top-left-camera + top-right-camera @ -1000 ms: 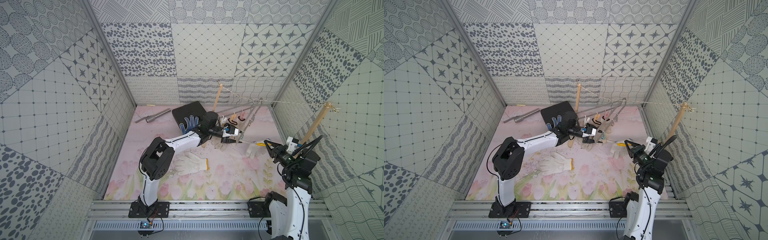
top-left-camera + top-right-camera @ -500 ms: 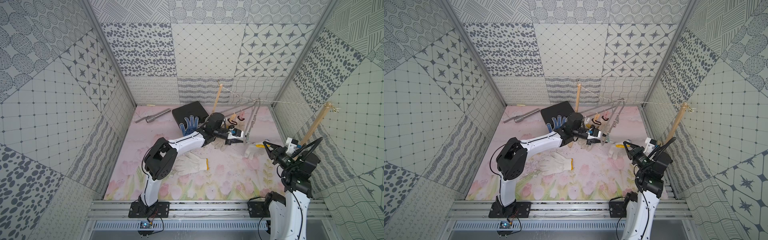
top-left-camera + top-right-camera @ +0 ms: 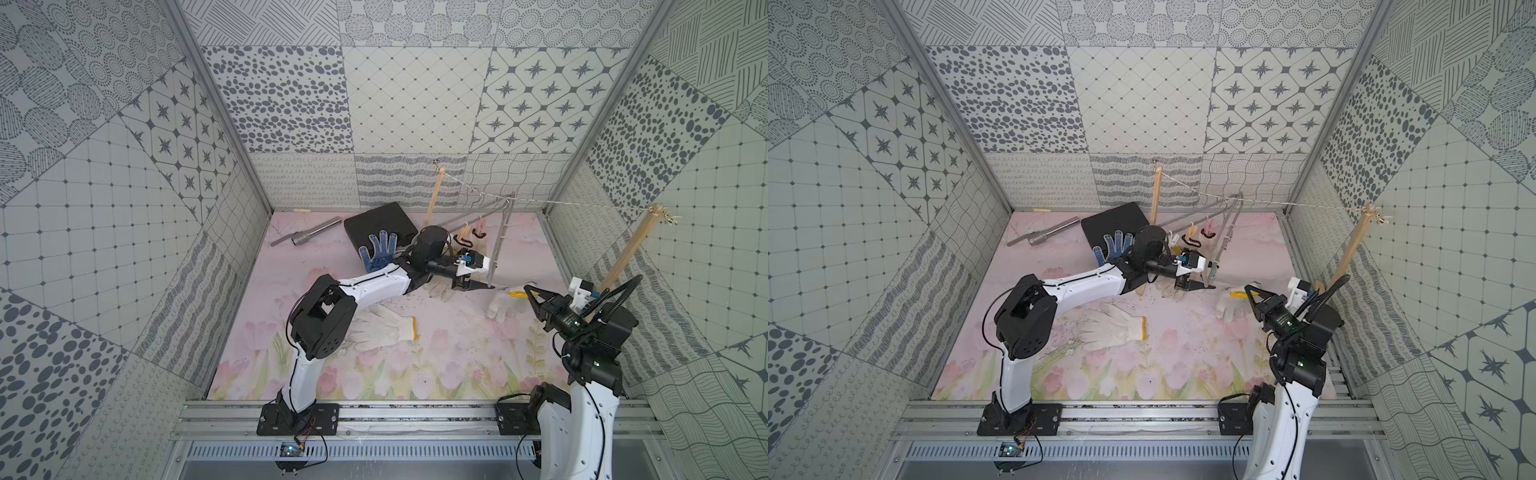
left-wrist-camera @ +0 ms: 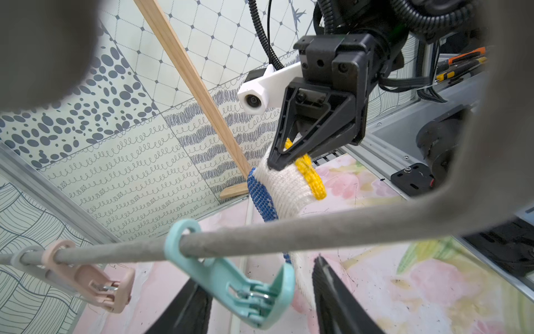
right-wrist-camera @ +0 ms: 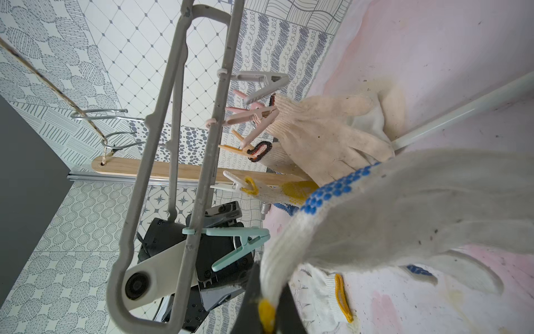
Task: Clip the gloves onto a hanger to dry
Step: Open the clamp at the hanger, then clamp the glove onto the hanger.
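With the right gripper [image 4: 286, 159] pinching the glove [image 4: 289, 185] by its yellow-edged cuff just beyond the left gripper [image 4: 255, 273], whose jaws stand spread around the teal peg [image 4: 219, 274] on the hanger [image 4: 318, 231], squeeze that peg wide before feeding the cuff in.

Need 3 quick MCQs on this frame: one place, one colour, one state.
1. Where does the hanger hang? A) the string between the wooden posts B) a ceiling rail C) a wall nail
2. Colour of the peg nearest the held glove? A) red B) mint green C) black
3. State of the right gripper? A) open, empty B) shut on a peg C) shut on the glove's cuff
Key: A, its hook loops over the string; B, mint in both wrist views; C, jaws pinch the yellow-edged cuff.
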